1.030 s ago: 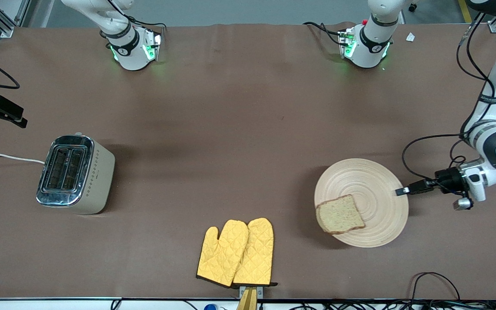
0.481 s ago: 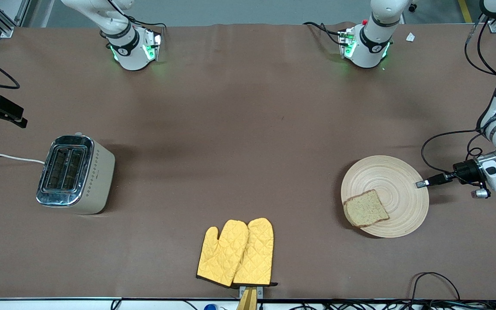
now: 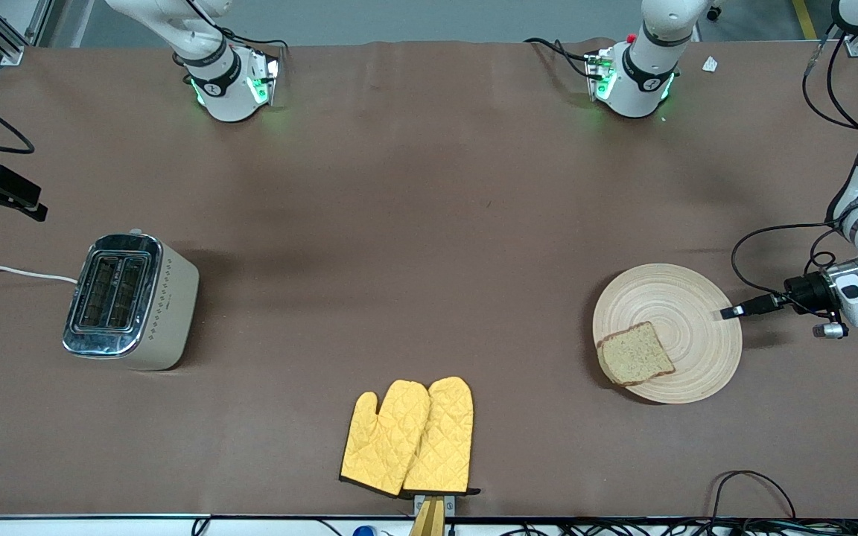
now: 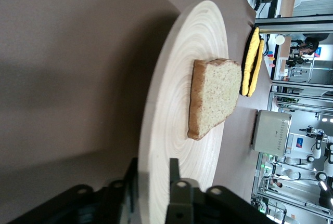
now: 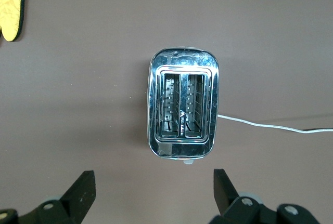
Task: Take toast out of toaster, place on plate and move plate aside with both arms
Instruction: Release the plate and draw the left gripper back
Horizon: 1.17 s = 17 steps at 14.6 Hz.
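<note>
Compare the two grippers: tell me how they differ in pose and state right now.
The left gripper is opening at the rim of the plate, down at table level; the right gripper is open and holds nothing. The left one reaches in sideways at the left arm's end of the table, with the toast lying on the plate, while the right one points straight down, high over the toaster. Both are black and two-fingered.
</note>
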Tool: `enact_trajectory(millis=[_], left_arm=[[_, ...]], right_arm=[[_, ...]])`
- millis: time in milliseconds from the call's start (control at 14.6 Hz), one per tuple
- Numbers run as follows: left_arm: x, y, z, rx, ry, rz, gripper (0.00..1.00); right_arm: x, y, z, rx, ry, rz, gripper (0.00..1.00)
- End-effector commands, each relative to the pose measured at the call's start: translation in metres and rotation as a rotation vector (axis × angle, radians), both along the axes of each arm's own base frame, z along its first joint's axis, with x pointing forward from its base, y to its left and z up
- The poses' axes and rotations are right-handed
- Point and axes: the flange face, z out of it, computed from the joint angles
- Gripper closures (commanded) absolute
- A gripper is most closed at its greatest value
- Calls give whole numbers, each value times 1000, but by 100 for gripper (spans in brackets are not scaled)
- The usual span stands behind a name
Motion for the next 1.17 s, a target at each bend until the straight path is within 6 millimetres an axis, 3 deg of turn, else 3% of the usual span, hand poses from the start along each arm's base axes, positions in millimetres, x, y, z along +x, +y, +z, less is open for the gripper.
enact_trajectory(millis=[0, 206, 343, 481, 755, 1099], left_arm=[[16, -7, 21, 16, 4, -26, 0], [46, -12, 60, 121, 50, -38, 0], [62, -20, 101, 208, 47, -56, 0], [68, -37, 141, 295, 43, -89, 0], [66, -47, 218, 430, 60, -90, 0], [65, -136, 316, 653, 86, -94, 0]], right_arm=[[0, 6, 4, -21, -2, 13, 0], [0, 9, 6, -25, -8, 19, 0], [0, 10, 6, -22, -5, 19, 0], [0, 10, 4, -20, 1, 20, 0], [0, 11, 4, -20, 0, 25, 0], [0, 10, 4, -12, -1, 16, 0]])
